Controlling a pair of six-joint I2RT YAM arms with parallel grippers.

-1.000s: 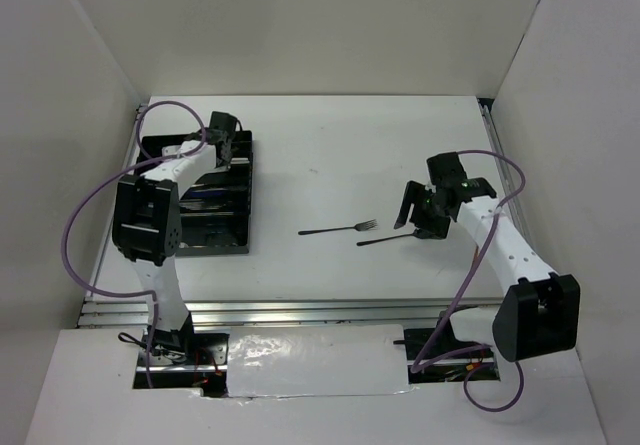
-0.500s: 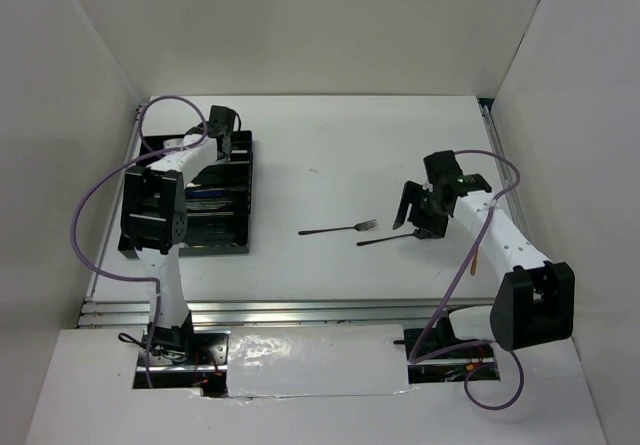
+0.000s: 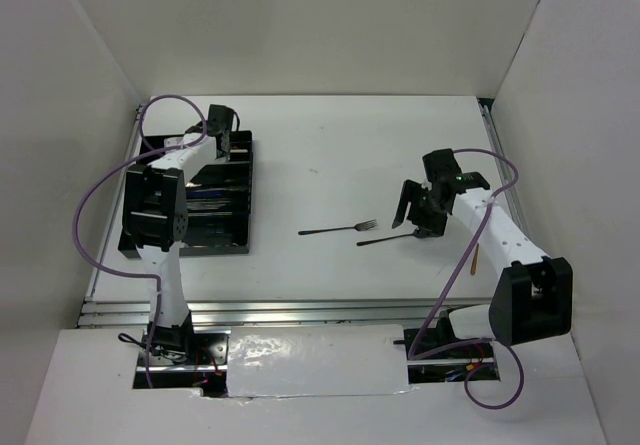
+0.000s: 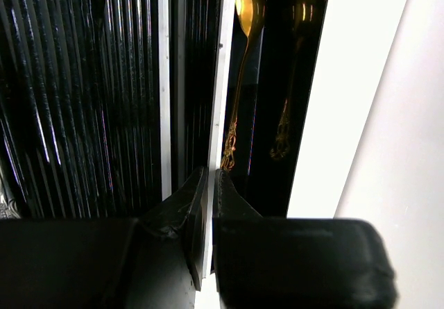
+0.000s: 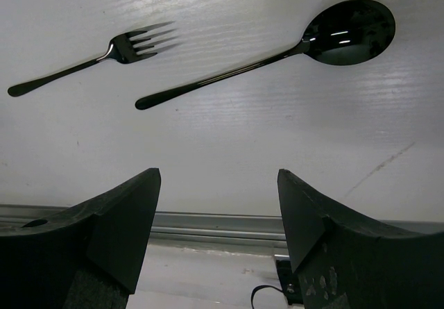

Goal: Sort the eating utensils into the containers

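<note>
**Right tool poised over spoon**

Right tool [image 5: 218,184], spread wide, hovers above the spoon [image 5: 267,59] and fork [image 5: 83,62], both flat on the tabletop [image 5: 208,142]. The spoon looks light, stiff and probably slippery; its thin handle, mid-length, suits pinching. Left tool [image 4: 211,184], nearly pressed together, hangs over the tray [image 4: 83,80].

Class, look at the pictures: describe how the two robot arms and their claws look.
Both the left arm and the right arm have white links joined by boxy black housings, each trailed by a looping purple cable. The left claw and right claw are black, with wedge-shaped fingers.
</note>
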